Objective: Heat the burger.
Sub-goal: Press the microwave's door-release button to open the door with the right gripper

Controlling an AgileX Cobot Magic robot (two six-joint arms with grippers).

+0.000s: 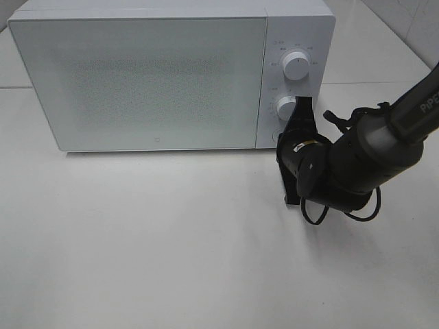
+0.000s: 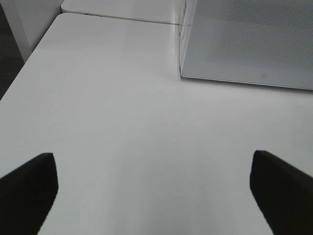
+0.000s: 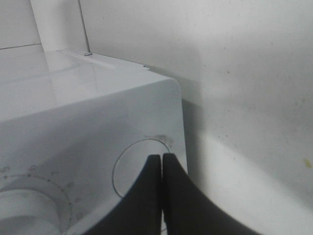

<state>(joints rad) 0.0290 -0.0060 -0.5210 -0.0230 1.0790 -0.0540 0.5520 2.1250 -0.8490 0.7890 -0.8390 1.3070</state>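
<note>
Okay, counter (image 1: 171, 260) carrying microwave (image 1: 171, 75), sitting shut; burger not showing in any view, likely inside. Right fingers (image 3: 146, 196) lying pressed together, gripping nothing, tips aiming at round button (image 3: 129, 161) beside lower knob (image 1: 285, 107). Left fingers (image 2: 29, 188) hanging spread wide over counter, empty. Risks: hard push shoving microwave back; tips sliding off button, nudging knob, heating not starting.

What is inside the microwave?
The microwave has its door shut, and the pale dotted front shows nothing through it. Whatever is inside is hidden. Outside, two knobs, a round button and the right arm's closed fingers near them can be seen.
</note>
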